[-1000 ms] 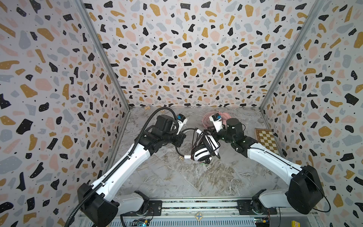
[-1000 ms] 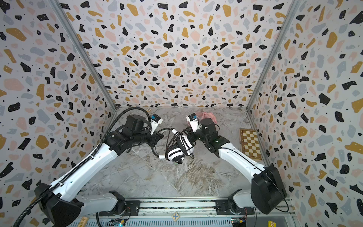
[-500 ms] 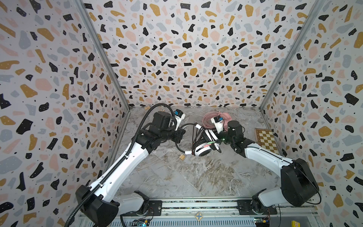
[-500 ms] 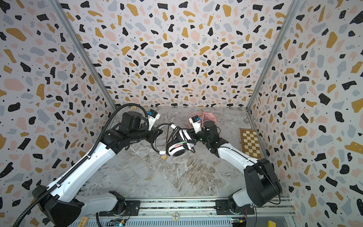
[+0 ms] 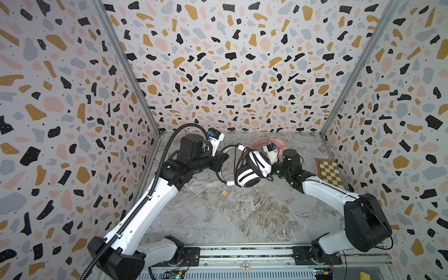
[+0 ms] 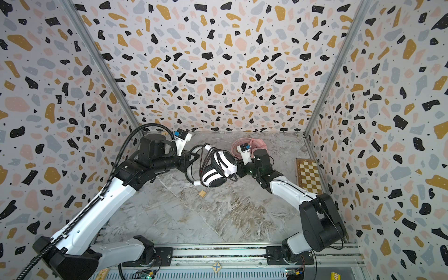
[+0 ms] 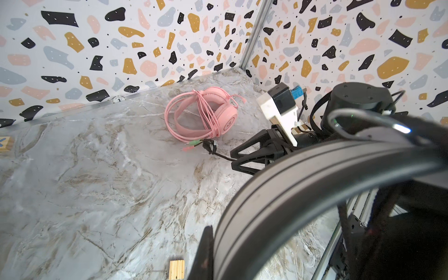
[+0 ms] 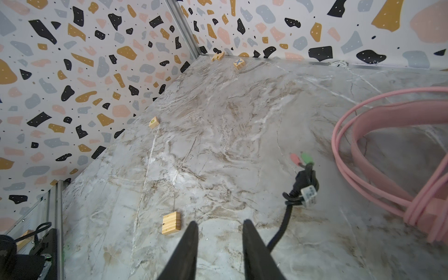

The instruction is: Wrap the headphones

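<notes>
In both top views the left gripper (image 5: pixel 221 160) (image 6: pixel 188 162) is clenched on the black headband of the white headset (image 5: pixel 253 167) (image 6: pixel 218 169), which sits between the two arms at mid-table with turns of black cable (image 5: pixel 238 164) across its ear cups. The right gripper (image 5: pixel 270 169) (image 6: pixel 238 169) is just beside the cups on the far side from the left one; how its jaws stand cannot be told from here. The pink headset (image 5: pixel 260 143) (image 6: pixel 242 145) lies on the marble table (image 5: pixel 242 218) near the back wall, a chessboard (image 5: pixel 329 171) sits by the right wall, and a wooden block (image 5: pixel 225 194) lies in front of the white headset. In the left wrist view the headband (image 7: pixel 315 174) crosses close to the lens beside one dark finger (image 7: pixel 206 252); farther off, the pink headset (image 7: pixel 206 116) lies flat with its own cable wound round it. The black cable's pink and green plugs (image 7: pixel 191 145) hang in the air near the right gripper. In the right wrist view the right gripper (image 8: pixel 219 221) is released, bare table showing between its tips. The black cable (image 8: pixel 283 225) runs past the outside of one finger to the plugs (image 8: pixel 301 160).
</notes>
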Controlling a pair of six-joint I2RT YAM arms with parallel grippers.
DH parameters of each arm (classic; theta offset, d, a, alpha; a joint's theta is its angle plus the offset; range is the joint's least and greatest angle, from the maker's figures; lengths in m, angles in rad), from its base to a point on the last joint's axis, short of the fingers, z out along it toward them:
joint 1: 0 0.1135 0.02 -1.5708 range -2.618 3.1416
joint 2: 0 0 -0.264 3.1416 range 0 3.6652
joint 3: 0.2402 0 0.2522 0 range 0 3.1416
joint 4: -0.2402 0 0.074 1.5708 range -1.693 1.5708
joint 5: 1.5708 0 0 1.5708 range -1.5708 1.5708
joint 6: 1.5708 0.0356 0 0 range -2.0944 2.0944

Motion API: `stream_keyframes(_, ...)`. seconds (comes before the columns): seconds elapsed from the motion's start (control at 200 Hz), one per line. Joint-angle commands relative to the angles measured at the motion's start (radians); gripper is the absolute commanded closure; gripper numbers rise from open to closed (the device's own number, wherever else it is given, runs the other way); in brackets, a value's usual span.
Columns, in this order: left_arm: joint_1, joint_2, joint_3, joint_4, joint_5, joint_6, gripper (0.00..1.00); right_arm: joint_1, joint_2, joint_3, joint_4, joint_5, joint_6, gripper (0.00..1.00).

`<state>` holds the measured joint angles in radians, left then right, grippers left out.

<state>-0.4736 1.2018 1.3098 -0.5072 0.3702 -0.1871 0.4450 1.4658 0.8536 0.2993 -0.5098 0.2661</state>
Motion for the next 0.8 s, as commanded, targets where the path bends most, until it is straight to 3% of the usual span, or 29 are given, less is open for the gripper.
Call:
stream_keyframes(0.0, 0.01, -0.013, 0.062, 0.127, 0.069, -0.063, 1.0, 0.001, 0.0, -0.019, 0.02, -0.033, 0.019, 0.7)
stream_keyframes(0.481, 0.021, 0.008, 0.133, 0.115, 0.098, -0.084, 1.0, 0.001, 0.059, -0.071, 0.201, -0.136, 0.092, 0.66)
stream_keyframes(0.591, 0.023, 0.008, 0.15, 0.11, 0.09, -0.086, 1.0, 0.001, 0.078, -0.079, 0.243, -0.155, 0.117, 0.69)
stream_keyframes(0.716, 0.026, 0.014, 0.163, 0.108, 0.083, -0.088, 1.0, 0.001, 0.09, -0.089, 0.279, -0.163, 0.135, 0.83)
stream_keyframes(0.796, 0.029, 0.023, 0.166, 0.108, 0.074, -0.094, 1.0, 0.001, 0.097, -0.095, 0.29, -0.169, 0.138, 0.84)
